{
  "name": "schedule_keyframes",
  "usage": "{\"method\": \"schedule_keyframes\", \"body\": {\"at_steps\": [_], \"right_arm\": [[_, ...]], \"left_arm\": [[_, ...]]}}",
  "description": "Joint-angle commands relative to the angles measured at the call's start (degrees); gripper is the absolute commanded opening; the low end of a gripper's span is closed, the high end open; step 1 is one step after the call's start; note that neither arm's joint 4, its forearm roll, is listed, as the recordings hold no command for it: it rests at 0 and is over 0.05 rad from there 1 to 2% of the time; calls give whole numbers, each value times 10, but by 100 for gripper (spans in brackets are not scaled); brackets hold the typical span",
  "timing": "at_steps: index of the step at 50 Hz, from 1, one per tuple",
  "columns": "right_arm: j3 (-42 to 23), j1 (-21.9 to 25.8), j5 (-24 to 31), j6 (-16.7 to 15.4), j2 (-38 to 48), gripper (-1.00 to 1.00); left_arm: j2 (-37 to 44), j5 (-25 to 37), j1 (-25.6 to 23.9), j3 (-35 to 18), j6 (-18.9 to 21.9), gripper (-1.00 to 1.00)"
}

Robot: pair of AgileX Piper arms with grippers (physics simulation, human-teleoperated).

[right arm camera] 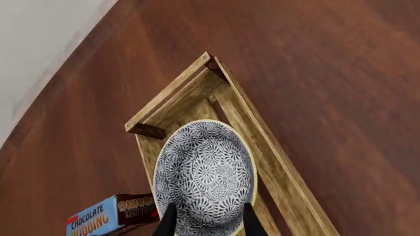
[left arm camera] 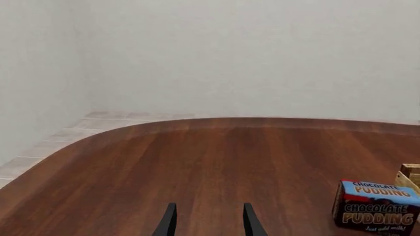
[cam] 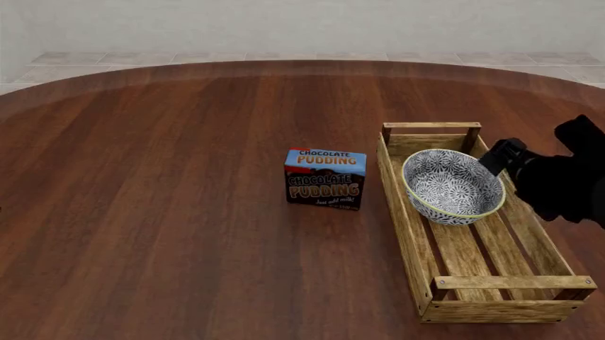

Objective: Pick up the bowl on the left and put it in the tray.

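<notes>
Plenty of bare table [cam: 170, 234] on the left and in the middle, w/ the curved far edge and pale floor tiles beyond it; the right side is the crowded part. The tray [cam: 409, 234] runs near-to-far along the right, its near end bar close to the near edge of the front view, far end bar farther back than the pudding box [cam: 325, 178]. The box stands upright just left of the tray, a gap of table between them. My right arm comes in from the right edge, dark bulk beside the tray's right rail, reaching left over it; my right pincer [right arm camera: 208, 223] points down onto the bowl [cam: 452, 185], one finger [right arm camera: 168, 221] over the patterned inside, the other [right arm camera: 249, 222] at the yellowish rim, so the rim sits between them. Looks like the fingers are spread, not pinching the rim, though actual contact is hard to confirm. The bowl is in the tray's far half, tilted w/ its opening facing left and near; can't tell if it's resting on the slats or just above. The tray's near half holds nothing but slats. My left pincer [left arm camera: 208, 221] is spread w/ nothing between the fingers, above bare table, aimed at the far edge and wall; only its tips show.
</notes>
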Motion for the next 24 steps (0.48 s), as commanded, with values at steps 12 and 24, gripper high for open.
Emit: {"method": "schedule_keyframes", "body": {"at_steps": [12,24], "right_arm": [[7,32,46,21,-94,100],[17,44,67,13,-154,100]], "left_arm": [[0,-6,-12,9,1,100],[0,-17,-16,19,1,100]]}}
